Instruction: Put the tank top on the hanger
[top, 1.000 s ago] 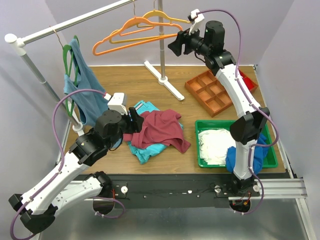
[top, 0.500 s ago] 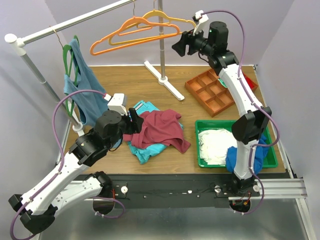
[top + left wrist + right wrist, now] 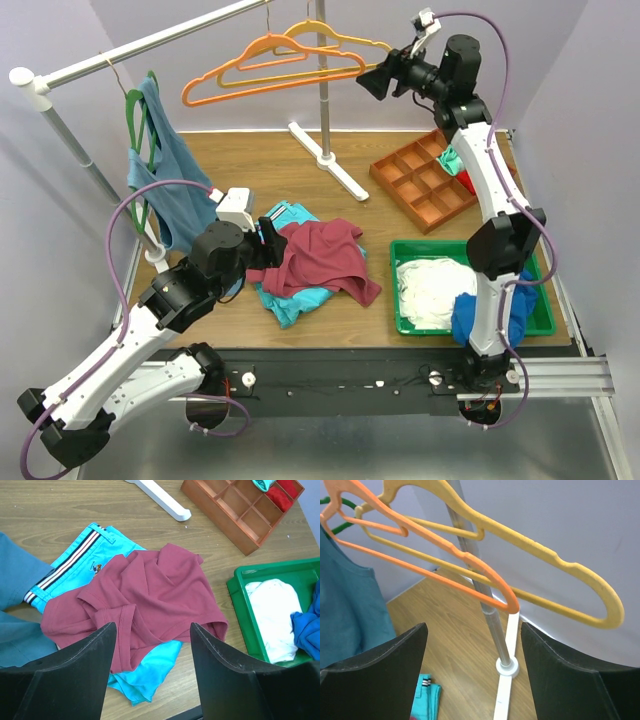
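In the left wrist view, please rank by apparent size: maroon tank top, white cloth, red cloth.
1. maroon tank top
2. white cloth
3. red cloth, though it lies farther from the camera, so its true size is unsure

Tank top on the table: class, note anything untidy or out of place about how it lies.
The maroon tank top lies crumpled, folds overlapping, on the turquoise garment rather than spread flat. The orange hanger hangs bare.
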Controlling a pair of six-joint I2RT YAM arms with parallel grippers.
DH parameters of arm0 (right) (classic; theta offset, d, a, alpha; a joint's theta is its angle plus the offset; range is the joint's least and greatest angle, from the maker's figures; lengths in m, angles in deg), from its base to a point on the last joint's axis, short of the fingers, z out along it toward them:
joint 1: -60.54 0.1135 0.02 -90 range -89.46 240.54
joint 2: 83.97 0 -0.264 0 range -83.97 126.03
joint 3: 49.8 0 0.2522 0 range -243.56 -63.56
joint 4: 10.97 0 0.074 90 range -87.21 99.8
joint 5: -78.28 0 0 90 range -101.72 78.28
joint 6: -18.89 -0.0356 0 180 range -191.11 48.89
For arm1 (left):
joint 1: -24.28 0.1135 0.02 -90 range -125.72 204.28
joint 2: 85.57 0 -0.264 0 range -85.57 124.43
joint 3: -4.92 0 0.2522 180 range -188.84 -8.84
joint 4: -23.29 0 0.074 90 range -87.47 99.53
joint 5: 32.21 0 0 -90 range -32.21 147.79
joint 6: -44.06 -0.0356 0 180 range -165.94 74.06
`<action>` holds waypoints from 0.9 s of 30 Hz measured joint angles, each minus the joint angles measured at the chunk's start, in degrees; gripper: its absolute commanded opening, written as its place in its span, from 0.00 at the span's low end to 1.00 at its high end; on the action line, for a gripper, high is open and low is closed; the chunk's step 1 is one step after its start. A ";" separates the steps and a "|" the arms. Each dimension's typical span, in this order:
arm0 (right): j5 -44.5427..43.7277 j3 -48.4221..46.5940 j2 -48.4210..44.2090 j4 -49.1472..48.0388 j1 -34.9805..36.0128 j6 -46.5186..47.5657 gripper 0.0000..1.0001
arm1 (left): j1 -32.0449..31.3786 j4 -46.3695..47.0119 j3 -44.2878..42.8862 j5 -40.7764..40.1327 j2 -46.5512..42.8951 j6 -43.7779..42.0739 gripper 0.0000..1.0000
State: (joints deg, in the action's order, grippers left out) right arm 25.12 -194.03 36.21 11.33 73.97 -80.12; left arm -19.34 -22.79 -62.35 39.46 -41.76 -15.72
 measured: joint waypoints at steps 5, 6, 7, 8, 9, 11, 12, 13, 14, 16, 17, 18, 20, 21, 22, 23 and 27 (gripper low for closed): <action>2.58 -3.74 3.76 -2.56 -0.07 -2.56 0.84 | 0.00 -0.02 0.09 0.00 0.00 0.00 0.69; 2.97 -4.02 4.24 -2.97 -0.07 -3.08 0.84 | 0.00 0.00 0.09 0.00 0.00 0.00 0.69; 3.21 -4.17 4.59 -3.26 -0.07 -3.34 0.84 | 0.00 0.00 0.09 0.00 0.00 0.00 0.69; 3.43 -4.20 4.90 -3.87 -0.07 -3.74 0.84 | 0.00 0.00 0.09 0.00 0.00 0.00 0.69; 3.58 -4.20 5.25 -4.48 -0.07 -4.33 0.84 | 0.00 0.00 0.09 0.00 0.00 0.00 0.69; 3.76 -4.24 5.60 -5.25 -0.07 -4.96 0.84 | 0.00 0.00 0.09 0.00 0.00 0.00 0.69; 4.09 -4.24 5.97 -6.23 -0.15 -5.49 0.83 | 0.00 0.00 0.09 0.00 0.00 0.00 0.69; 4.52 -4.24 6.23 -7.02 -0.17 -6.25 0.83 | 0.00 0.00 0.09 0.00 0.00 0.00 0.69; 4.79 -4.24 6.36 -7.65 -0.17 -6.69 0.83 | 0.00 0.00 0.11 0.00 0.00 -0.02 0.70; 5.68 -4.17 6.60 -9.16 -0.26 -8.07 0.82 | 0.00 0.02 0.26 0.00 0.00 -0.02 0.69; 6.14 -3.96 6.60 -9.97 -0.28 -8.76 0.81 | 0.02 0.02 0.35 0.00 0.00 0.00 0.69; 6.49 -3.72 6.60 -10.86 -0.26 -9.31 0.78 | 0.04 0.02 0.44 0.00 0.00 -0.02 0.70; 7.04 -3.43 6.60 -12.11 -0.26 -10.14 0.76 | 0.07 0.00 0.55 0.02 0.00 -0.02 0.69; 7.48 -3.08 6.60 -12.55 -0.26 -10.58 0.75 | 0.07 0.02 0.57 0.02 0.00 0.00 0.69; 7.72 -2.56 6.56 -12.94 -0.26 -10.73 0.75 | 0.13 0.02 0.59 0.02 0.00 0.00 0.69; 7.91 -1.88 6.45 -13.38 -0.24 -10.91 0.75 | 0.15 0.02 0.61 0.02 0.00 0.00 0.69; 8.61 1.11 6.23 -13.60 0.13 -10.93 0.67 | 0.33 0.04 0.61 0.09 0.00 -0.02 0.69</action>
State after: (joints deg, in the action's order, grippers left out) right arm 33.73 -192.92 42.44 -2.26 74.10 -91.05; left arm -19.01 -22.74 -61.74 39.55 -41.76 -15.74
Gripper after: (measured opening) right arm 0.730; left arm 0.694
